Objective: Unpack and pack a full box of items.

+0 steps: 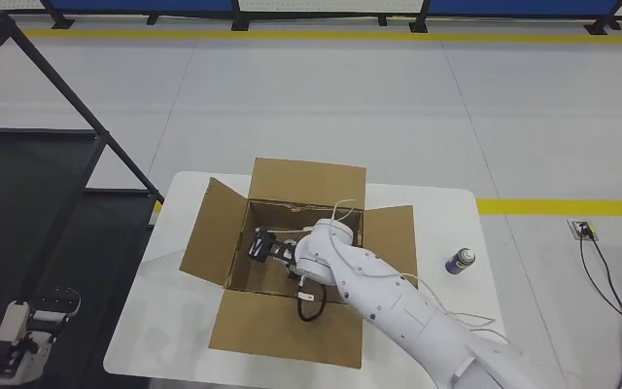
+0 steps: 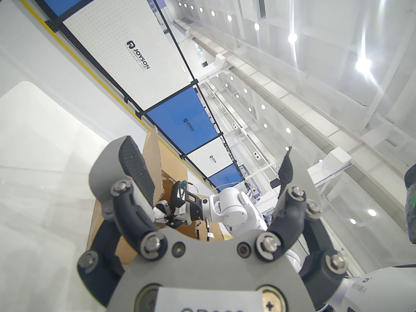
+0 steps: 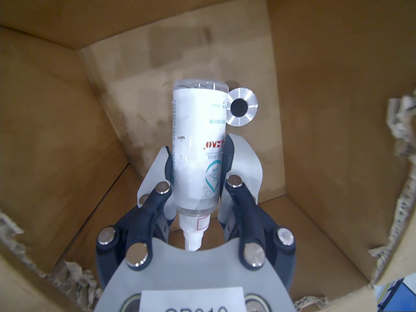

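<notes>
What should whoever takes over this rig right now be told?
Hands: right hand shut on a white bottle, low inside the open box; left hand open, empty, away from the box, pointing upward.
Things: a round silver disc lies on the box floor near the bottle's end; a small can stands on the table outside the box.
Done: the can is out.
Left: bottle and disc are in the box; whether the bottle is going in or coming out cannot be told.

Open cardboard box (image 1: 287, 335) on table (image 1: 151, 326), right arm (image 1: 369, 282) inside, small can (image 1: 460, 260) nearby
</notes>
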